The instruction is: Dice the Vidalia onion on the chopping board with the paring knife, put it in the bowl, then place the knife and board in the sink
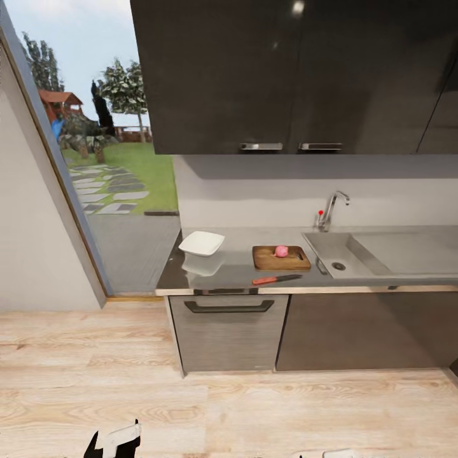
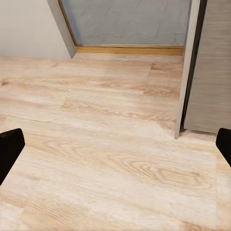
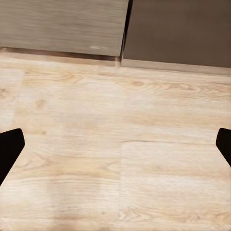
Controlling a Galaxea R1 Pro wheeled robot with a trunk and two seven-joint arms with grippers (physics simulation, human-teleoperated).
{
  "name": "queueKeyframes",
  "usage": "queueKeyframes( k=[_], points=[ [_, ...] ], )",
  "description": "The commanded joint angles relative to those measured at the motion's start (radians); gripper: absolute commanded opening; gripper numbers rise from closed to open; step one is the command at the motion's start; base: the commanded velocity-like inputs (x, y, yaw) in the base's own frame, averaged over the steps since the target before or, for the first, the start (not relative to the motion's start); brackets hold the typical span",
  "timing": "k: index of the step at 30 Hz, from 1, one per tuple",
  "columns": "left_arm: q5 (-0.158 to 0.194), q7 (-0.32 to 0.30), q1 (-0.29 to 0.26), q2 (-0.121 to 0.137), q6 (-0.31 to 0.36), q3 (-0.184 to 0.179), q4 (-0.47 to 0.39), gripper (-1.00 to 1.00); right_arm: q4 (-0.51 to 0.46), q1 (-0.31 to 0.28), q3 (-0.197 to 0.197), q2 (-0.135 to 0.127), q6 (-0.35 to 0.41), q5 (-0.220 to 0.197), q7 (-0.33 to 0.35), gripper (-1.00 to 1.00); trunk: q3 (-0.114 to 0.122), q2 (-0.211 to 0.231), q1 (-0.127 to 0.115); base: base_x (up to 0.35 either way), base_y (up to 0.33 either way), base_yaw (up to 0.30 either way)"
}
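Onion (image 1: 281, 251) sits on the chopping board (image 1: 280, 258) on the countertop (image 1: 235, 270), out of the sink (image 1: 337, 253) and, as far as I can tell from here, uncut; paring knife (image 1: 276, 279) lies just in front of the board, white bowl (image 1: 201, 243) well to its left, so I judge dicing, transfer and clean-up all remain. Both grippers, left (image 2: 115, 147) and right (image 3: 115, 147), hang over bare wood floor (image 1: 229, 407) with fingers spread wide, holding nothing. Nothing blocks my approach; dark wall cupboards (image 1: 292, 76) overhang the worktop, and I see a glass door (image 1: 108, 159) at left.
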Motion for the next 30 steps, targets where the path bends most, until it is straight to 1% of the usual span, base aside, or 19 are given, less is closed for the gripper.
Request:
queueKeyframes(
  k=[1,9,15,18,21,23,24,25,26,28,30],
  points=[
    [0.003,0.005,-0.002,-0.001,-0.004,-0.008,0.004,1.0,0.001,-0.001,0.008,-0.001,-0.003,-0.004,-0.006,1.0,-0.002,-0.002,0.0,-0.092,0.02,0.0],
    [0.003,0.005,-0.002,-0.001,-0.004,-0.008,0.004,1.0,0.001,-0.001,0.008,-0.001,-0.003,-0.003,-0.01,1.0,-0.002,-0.002,0.0,-0.247,0.091,0.0],
    [0.003,0.005,-0.002,-0.001,-0.004,-0.008,0.004,1.0,0.003,-0.001,0.007,-0.001,0.001,-0.004,-0.044,1.0,-0.002,-0.002,0.0,-0.268,0.105,0.0],
    [0.003,0.005,-0.002,-0.001,-0.004,-0.008,0.004,1.0,0.006,-0.001,0.006,0.0,0.009,-0.004,-0.061,1.0,-0.002,-0.002,0.0,-0.101,0.038,0.0],
    [0.003,0.005,-0.002,-0.001,-0.004,-0.008,0.004,1.0,-0.019,-0.001,0.005,0.001,0.04,-0.004,-0.092,1.0,-0.002,-0.002,0.0,-0.035,0.013,0.0],
    [0.003,0.005,-0.002,-0.001,-0.004,-0.008,0.004,1.0,-0.073,-0.001,0.005,0.001,0.087,-0.004,-0.129,1.0,-0.002,-0.002,0.0,-0.014,0.005,0.0],
    [0.003,0.005,-0.002,-0.001,-0.004,-0.008,0.004,1.0,-0.131,-0.001,0.005,0.001,0.138,-0.004,-0.158,1.0,-0.002,-0.002,0.0,-0.008,0.003,0.0],
    [0.003,0.005,-0.002,-0.001,-0.001,-0.008,0.004,1.0,-0.366,-0.001,0.005,0.004,0.361,-0.004,-0.233,1.0,-0.002,-0.002,0.0,-0.002,0.001,0.0],
    [0.003,0.004,-0.002,-0.001,0.001,-0.008,0.004,1.0,-0.408,-0.001,0.005,0.005,0.4,-0.004,-0.24,1.0,-0.002,-0.002,0.0,-0.002,0.001,0.0],
    [0.003,0.004,-0.002,-0.001,0.017,-0.008,0.004,1.0,-0.568,-0.004,0.005,0.009,0.538,-0.004,-0.257,1.0,-0.002,-0.002,0.0,-0.001,0.0,0.0],
    [0.003,0.003,-0.002,-0.001,0.03,-0.008,0.004,1.0,-0.69,-0.02,0.005,0.013,0.64,-0.003,-0.267,1.0,-0.002,-0.002,0.0,0.0,0.0,0.0]
  ],
)
